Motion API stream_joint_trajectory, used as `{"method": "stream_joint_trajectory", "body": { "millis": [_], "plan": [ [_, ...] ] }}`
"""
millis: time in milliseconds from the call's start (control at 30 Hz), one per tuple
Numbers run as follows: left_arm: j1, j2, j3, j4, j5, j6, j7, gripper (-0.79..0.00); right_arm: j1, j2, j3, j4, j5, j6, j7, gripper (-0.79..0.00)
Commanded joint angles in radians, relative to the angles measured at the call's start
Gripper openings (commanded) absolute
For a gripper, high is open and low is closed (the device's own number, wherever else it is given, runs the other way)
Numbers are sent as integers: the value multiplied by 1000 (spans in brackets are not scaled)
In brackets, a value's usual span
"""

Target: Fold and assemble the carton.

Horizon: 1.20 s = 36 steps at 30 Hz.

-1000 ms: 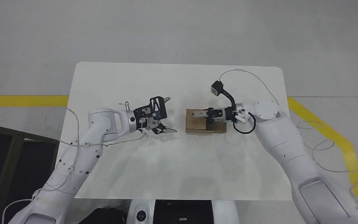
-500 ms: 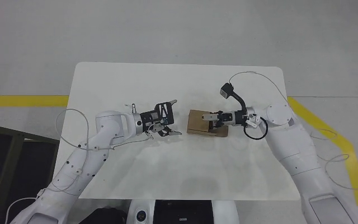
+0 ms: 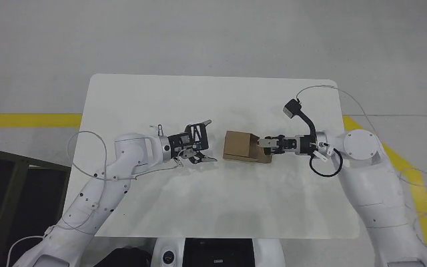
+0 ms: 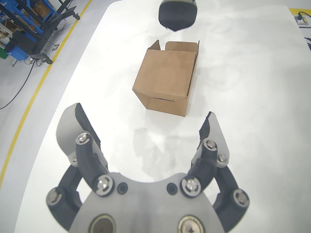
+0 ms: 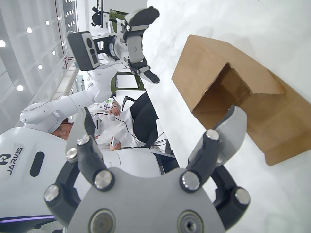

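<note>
- Carton [image 3: 238, 145] and support: the brown box lies on its side near the middle of the white tabletop [image 3: 213, 100], between the two arms.
- Right arm [image 3: 363, 147]: extends from the tabletop's right edge, with the wrist low and level and aimed at the carton's open end.
- Left arm [image 3: 133, 152]: bent in from the left edge, with the wrist aimed at the carton's closed end.
- Carton faces: the left wrist view shows the closed end [image 4: 167, 73], marked by a thin slit, with flaps standing up at the far end. The right wrist view shows the hollow inside [image 5: 201, 59] and a flap lying out on the tabletop.
- Right end effector [image 5: 160, 116]: released, with fingers spread wide at the carton's mouth [image 3: 265, 144]. One finger [image 5: 233, 120] overlaps the rim; whether it touches cannot be told.
- Left end effector [image 4: 143, 112]: released, with fingers spread. It is near the closed end but apart from it, with bare tabletop between [image 3: 209, 140].
- Pad [image 4: 177, 18]: the left wrist view shows one dark pad of the right end effector above the carton's far end.
</note>
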Motion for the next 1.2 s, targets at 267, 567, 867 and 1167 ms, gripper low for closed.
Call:
{"method": "stream_joint_trajectory", "body": {
  "millis": [267,567,867,1167],
  "plan": [
    [-90,-30,114,57,62,-21,24,0,-87,15,48,-96,-2,28,-29,0],
    [-186,-82,221,178,14,22,12,0,-109,18,42,-122,-19,58,-46,0],
    [-252,-125,266,301,-104,30,-25,0,-158,21,9,-112,9,83,-52,0],
    [-283,-142,269,355,-160,-5,-23,0,-106,5,-76,6,31,38,-108,0]
  ]
}}
